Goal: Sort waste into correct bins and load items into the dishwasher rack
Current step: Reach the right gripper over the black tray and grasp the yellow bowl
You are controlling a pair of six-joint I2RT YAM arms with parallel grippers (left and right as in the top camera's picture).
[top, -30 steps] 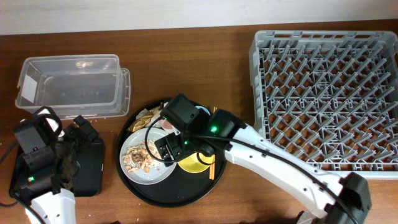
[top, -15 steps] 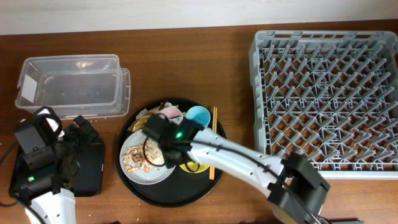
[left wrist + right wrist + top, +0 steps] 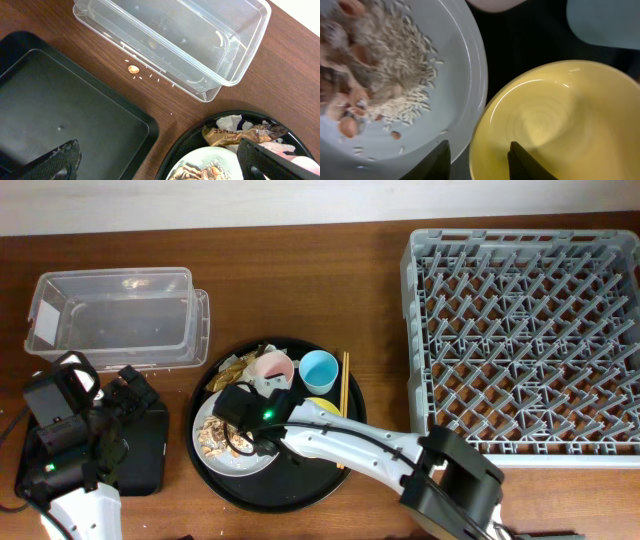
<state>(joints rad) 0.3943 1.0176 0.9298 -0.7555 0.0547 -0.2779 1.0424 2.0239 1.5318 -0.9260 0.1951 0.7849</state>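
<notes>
My right gripper (image 3: 479, 154) — jaws parted — straddles the yellow bowl (image 3: 555, 125) rim. My left gripper (image 3: 162, 167) gapes wide by the black tray (image 3: 60, 115), near the table's left edge.

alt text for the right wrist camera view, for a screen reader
Close-up from above: the right gripper, its two dark fingertips apart, straddles the rim of an empty yellow bowl. Left of it, a pale grey plate holds rice grains and nuts; a light-blue cup shows at the top right, all on a black tray.
</notes>
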